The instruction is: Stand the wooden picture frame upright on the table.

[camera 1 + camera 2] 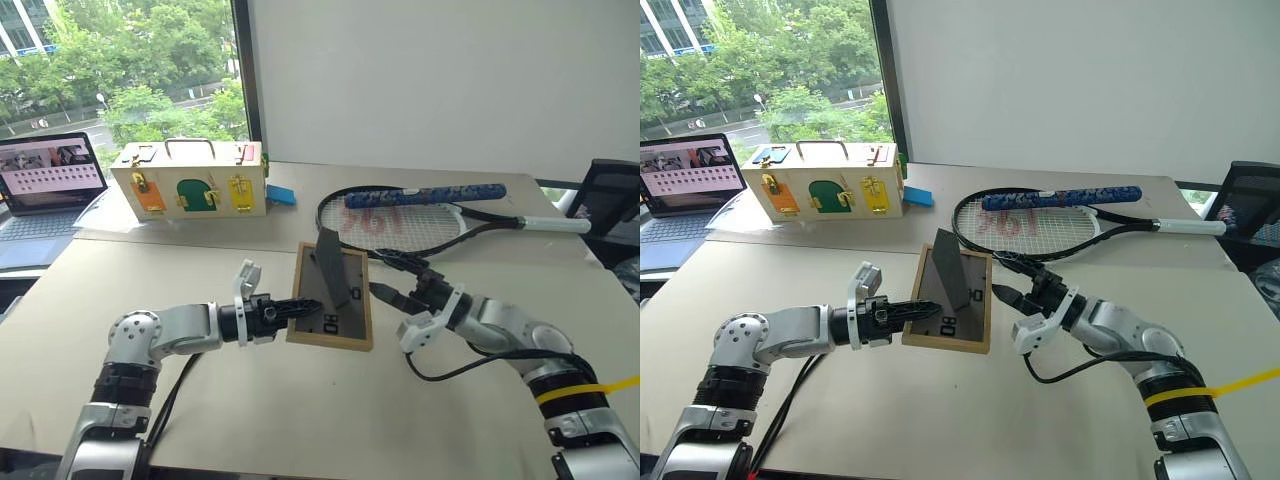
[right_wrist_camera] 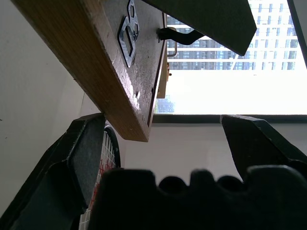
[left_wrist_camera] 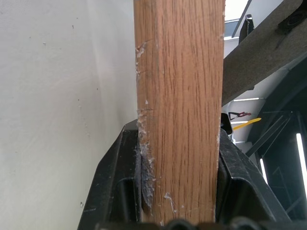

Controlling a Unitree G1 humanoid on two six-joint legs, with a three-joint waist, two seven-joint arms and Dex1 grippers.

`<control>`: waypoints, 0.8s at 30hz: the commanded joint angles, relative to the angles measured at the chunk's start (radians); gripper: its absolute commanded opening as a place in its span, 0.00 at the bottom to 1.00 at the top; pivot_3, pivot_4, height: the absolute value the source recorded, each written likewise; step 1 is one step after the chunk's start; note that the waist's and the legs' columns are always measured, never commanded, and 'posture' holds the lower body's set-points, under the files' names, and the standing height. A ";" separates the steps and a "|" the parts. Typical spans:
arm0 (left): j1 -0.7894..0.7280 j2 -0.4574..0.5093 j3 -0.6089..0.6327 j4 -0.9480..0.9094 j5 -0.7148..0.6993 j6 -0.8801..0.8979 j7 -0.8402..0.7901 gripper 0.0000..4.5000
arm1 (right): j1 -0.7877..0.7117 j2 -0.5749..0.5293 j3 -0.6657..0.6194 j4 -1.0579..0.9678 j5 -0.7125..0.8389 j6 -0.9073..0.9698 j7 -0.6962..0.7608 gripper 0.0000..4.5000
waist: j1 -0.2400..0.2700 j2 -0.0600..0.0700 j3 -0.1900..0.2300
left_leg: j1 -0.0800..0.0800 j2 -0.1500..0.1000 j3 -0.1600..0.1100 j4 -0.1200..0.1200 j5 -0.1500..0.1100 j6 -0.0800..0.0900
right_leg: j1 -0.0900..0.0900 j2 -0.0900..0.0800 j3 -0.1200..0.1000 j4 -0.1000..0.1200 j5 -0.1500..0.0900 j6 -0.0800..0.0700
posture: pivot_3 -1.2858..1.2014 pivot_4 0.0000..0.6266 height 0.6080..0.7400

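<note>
Far left: laptop (image 1: 45, 180), open, at the worktop (image 1: 250, 400) edge. Next, wooden box (image 1: 190, 180) with coloured doors, far side; not part of the job.

Left gripper (image 1: 300, 306): fingers pinching the left rail of the wooden picture frame (image 1: 335, 300); the wrist view shows the light-wood edge clamped between both pads. Frame is at centre, grey back up, tilted, lifted clear of the worktop, with hinged stand (image 1: 335, 265) swung out. Likely held this way so the stand can be braced before setting down.

Right gripper (image 1: 395, 300): fingers spread wide, just beside the frame's right edge, one corner between them, not gripping. Presumably placed to steady it.

Far right: tennis racket (image 1: 420, 225), lying flat.
</note>
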State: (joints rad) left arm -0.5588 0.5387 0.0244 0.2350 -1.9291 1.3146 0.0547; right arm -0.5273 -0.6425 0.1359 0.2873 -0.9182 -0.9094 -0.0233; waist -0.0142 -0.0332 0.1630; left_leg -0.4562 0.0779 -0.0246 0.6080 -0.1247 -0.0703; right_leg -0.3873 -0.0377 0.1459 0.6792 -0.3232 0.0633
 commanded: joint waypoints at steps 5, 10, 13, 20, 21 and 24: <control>-0.028 0.010 -0.048 -0.042 -0.043 0.027 -0.038 0.26 | -0.033 -0.042 0.031 0.006 0.005 0.008 -0.103 0.99 | 0.000 0.000 0.000 | 0.000 -0.001 -0.001 0.000 0.000 0.001 | 0.001 -0.001 -0.001 0.000 0.000 0.000 | 0.52 0.24 0.85; -0.032 0.008 -0.059 -0.043 -0.025 0.022 -0.048 0.26 | -0.043 -0.042 0.042 -0.016 0.025 0.013 -0.126 0.90 | -0.003 0.000 0.000 | 0.000 -0.001 -0.001 0.000 0.001 0.001 | 0.001 -0.001 -0.001 0.001 0.000 0.000 | 0.52 0.24 0.85; -0.037 0.004 -0.055 -0.035 -0.006 0.012 -0.050 0.26 | -0.031 -0.045 0.045 -0.022 0.034 0.008 -0.126 0.77 | -0.002 0.000 0.000 | 0.000 -0.001 -0.001 0.000 0.001 0.001 | 0.001 -0.001 -0.001 0.001 0.000 0.000 | 0.52 0.24 0.85; -0.038 0.005 -0.046 -0.055 0.096 0.014 -0.110 0.26 | -0.009 -0.047 0.041 -0.043 0.061 0.009 -0.129 0.29 | -0.002 0.000 0.000 | 0.000 -0.001 -0.001 0.000 0.001 0.001 | 0.001 -0.001 -0.002 0.001 0.000 0.000 | 0.52 0.24 0.85; -0.034 0.004 -0.048 -0.065 0.109 0.016 -0.124 0.37 | -0.008 -0.046 0.041 -0.049 0.063 0.012 -0.131 0.29 | -0.002 0.000 0.000 | 0.000 -0.001 -0.001 0.000 0.001 0.001 | 0.001 -0.001 -0.002 0.001 0.000 0.000 | 0.52 0.24 0.85; -0.025 -0.003 -0.038 -0.071 0.131 0.011 -0.154 0.63 | -0.009 -0.044 0.042 -0.053 0.067 0.016 -0.132 0.27 | -0.002 0.000 0.000 | 0.000 -0.001 -0.002 0.001 0.001 0.001 | 0.001 -0.002 -0.002 0.001 0.000 0.000 | 0.52 0.24 0.85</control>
State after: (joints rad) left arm -0.5879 0.5408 -0.0175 0.1835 -1.8271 1.3279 -0.0837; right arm -0.5196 -0.6880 0.2044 0.2915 -0.9171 -0.8915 -0.1322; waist -0.0164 -0.0330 0.1630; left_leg -0.4562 0.0764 -0.0262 0.6083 -0.1237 -0.0691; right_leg -0.3859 -0.0395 0.1440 0.6801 -0.3232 0.0634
